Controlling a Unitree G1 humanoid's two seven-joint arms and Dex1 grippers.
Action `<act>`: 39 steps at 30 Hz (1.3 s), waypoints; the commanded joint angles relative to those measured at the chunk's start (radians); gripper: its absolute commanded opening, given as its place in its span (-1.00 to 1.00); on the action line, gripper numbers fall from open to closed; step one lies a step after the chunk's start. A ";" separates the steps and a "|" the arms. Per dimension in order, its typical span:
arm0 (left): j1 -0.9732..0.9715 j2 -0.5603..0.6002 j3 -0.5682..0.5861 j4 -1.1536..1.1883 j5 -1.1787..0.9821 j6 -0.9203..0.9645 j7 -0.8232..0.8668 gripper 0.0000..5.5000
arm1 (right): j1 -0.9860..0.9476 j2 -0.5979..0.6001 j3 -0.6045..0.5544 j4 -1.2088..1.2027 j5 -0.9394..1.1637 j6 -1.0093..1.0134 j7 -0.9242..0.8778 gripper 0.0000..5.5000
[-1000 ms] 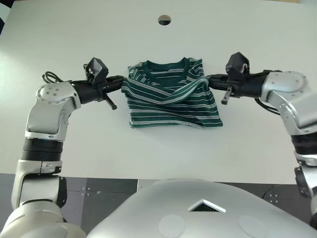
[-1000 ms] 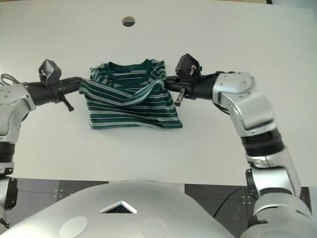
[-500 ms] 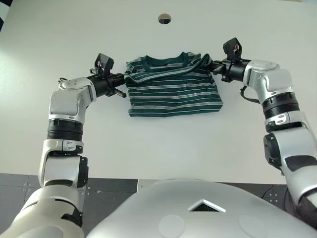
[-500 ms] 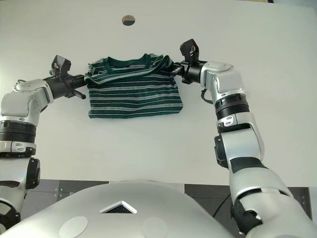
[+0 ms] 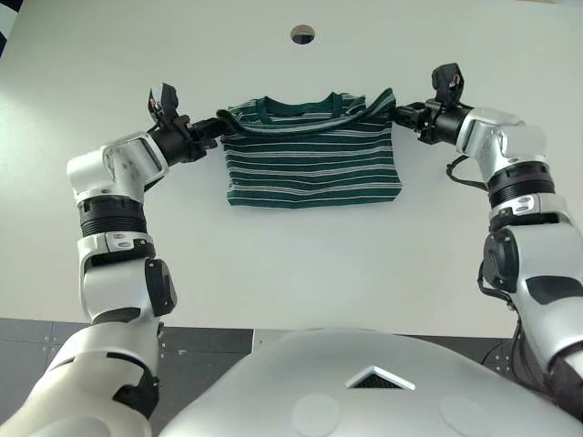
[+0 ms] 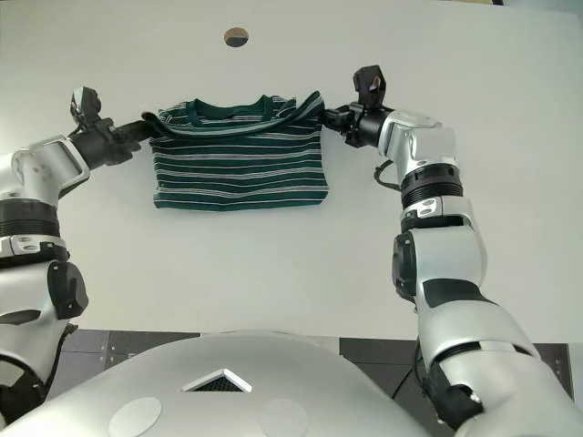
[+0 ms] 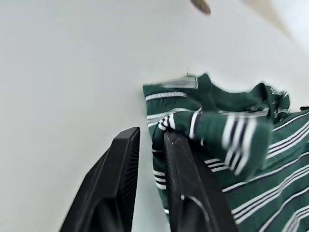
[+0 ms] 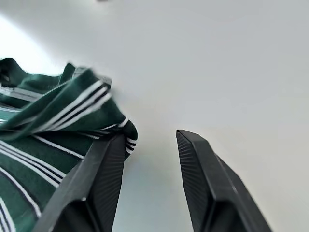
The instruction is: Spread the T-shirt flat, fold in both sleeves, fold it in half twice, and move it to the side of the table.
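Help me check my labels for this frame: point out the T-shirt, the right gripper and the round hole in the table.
T-shirt [image 5: 312, 168], left eye view, middle of the striped front.
right gripper [image 8: 150, 137], right wrist view, midway between its fingertips.
round hole [image 5: 302, 35], left eye view, its centre.

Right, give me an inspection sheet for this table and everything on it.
Surface: white table with a round hole near its far side.
Job's things: striped green shirt lying as a rough rectangle, collar at the far side, both top corners bunched toward the hands.
Clutter: nothing seen.
Hands: left hand at the shirt's left top corner; right hand open, cloth beside one finger, not between them.
Cables: black cable looping by the right forearm, apart from the shirt.
Surroundings: dark tiled floor below the table's near edge.
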 commanded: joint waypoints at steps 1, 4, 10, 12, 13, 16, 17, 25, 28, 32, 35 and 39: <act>-0.048 -0.013 0.081 0.034 -0.034 0.015 0.056 -0.69 | -0.019 0.008 -0.029 -0.006 -0.011 -0.034 -0.023 -0.31; -0.054 -0.021 0.108 0.052 -0.033 -0.017 0.088 -0.69 | -0.001 0.008 -0.019 -0.031 -0.045 -0.117 -0.048 -0.31; 0.064 -0.028 -0.033 -0.176 0.050 -0.214 -0.023 -0.69 | 0.106 -0.014 0.121 -0.218 -0.226 -0.431 -0.057 -0.38; 0.156 -0.033 -0.133 -0.356 0.109 -0.320 -0.062 -0.78 | 0.144 -0.029 0.201 -0.281 -0.323 -0.561 -0.069 -0.47; 0.197 -0.032 -0.185 -0.434 0.147 -0.368 -0.066 -0.84 | 0.152 -0.031 0.231 -0.294 -0.364 -0.608 -0.081 -0.53; 0.284 -0.029 -0.310 -0.585 0.269 -0.472 -0.042 -0.96 | 0.142 -0.023 0.308 -0.266 -0.478 -0.703 -0.132 -0.76; 0.302 -0.028 -0.342 -0.608 0.311 -0.500 -0.027 -0.96 | 0.130 -0.017 0.330 -0.237 -0.515 -0.723 -0.156 -0.83; 0.376 -0.048 -0.520 -0.691 0.510 -0.578 0.027 -0.96 | 0.032 0.044 0.422 -0.009 -0.663 -0.798 -0.276 -0.96; 0.405 -0.049 -0.570 -0.704 0.544 -0.565 0.017 -0.96 | 0.002 0.069 0.441 0.065 -0.684 -0.811 -0.272 -0.96; 0.434 -0.027 -0.620 -0.710 0.572 -0.531 -0.024 -0.96 | -0.002 0.079 0.460 0.110 -0.693 -0.801 -0.212 -0.96; 0.456 0.002 -0.640 -0.729 0.582 -0.505 -0.062 -0.96 | 0.009 0.060 0.466 0.106 -0.696 -0.774 -0.161 -0.96; 0.475 0.039 -0.667 -0.745 0.608 -0.484 -0.096 -0.96 | 0.035 0.034 0.475 0.087 -0.705 -0.683 -0.086 -0.96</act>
